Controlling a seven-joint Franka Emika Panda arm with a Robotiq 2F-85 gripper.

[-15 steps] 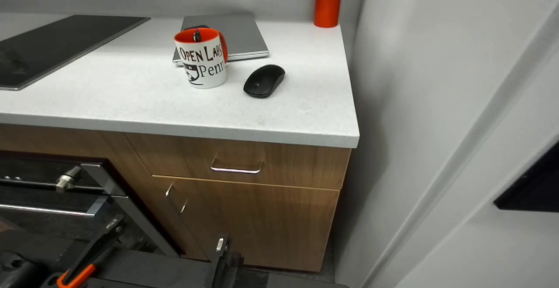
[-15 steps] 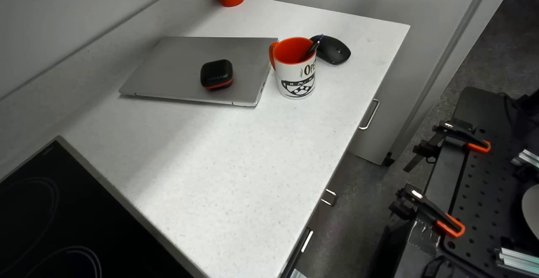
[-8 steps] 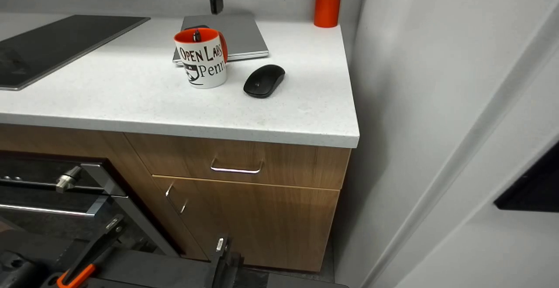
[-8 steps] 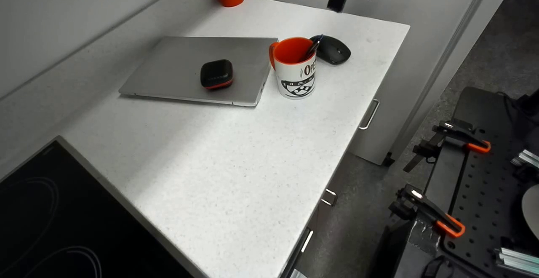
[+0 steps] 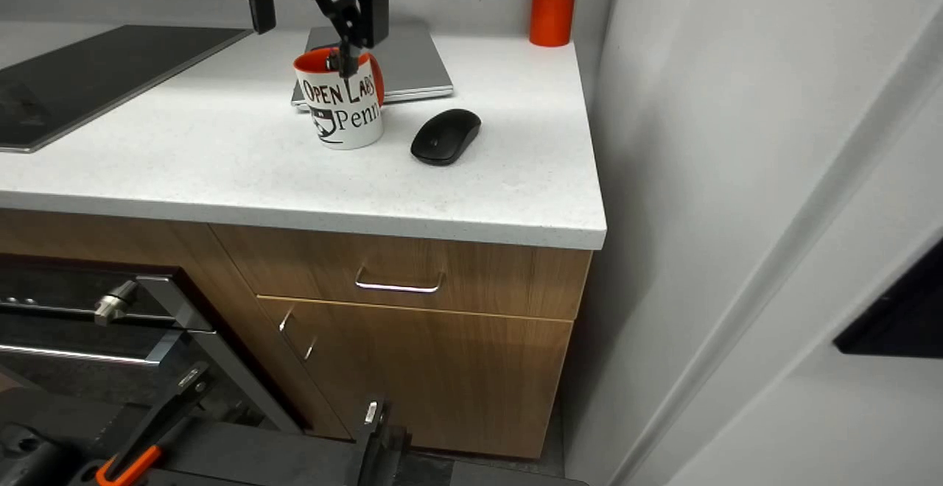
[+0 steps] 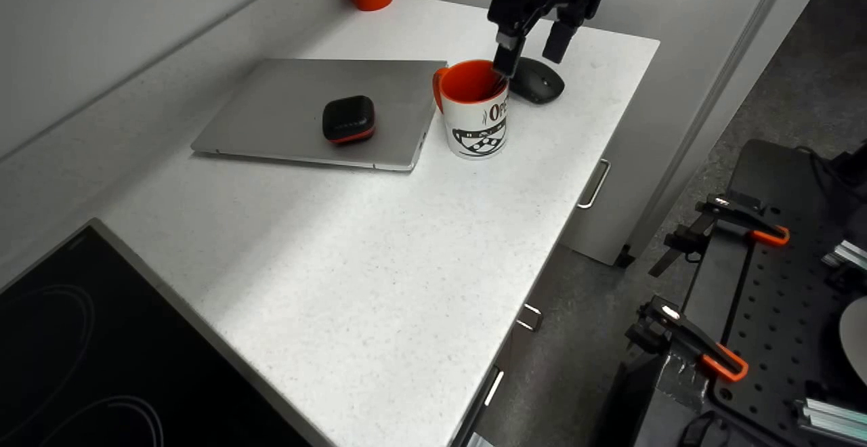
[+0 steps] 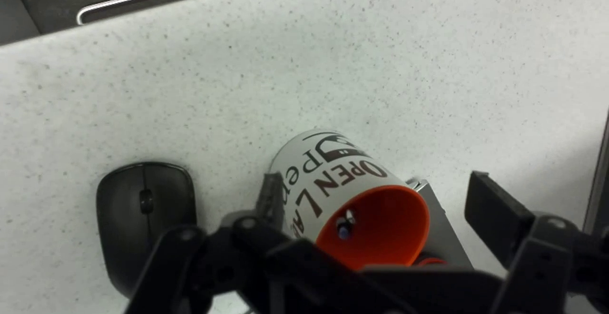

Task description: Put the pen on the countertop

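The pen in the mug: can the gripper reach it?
Probably yes: the gripper is open and the end of the pen shows between its fingers in the wrist view, though the mug may crowd one.

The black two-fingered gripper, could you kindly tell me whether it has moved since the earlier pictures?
Yes: in both exterior views, the gripper has come down, towards the lettered, orange-lined white mug.

One countertop point(image 6: 393, 264), one mug point(image 6: 472, 112) (one mouse point(image 5: 445, 137)).
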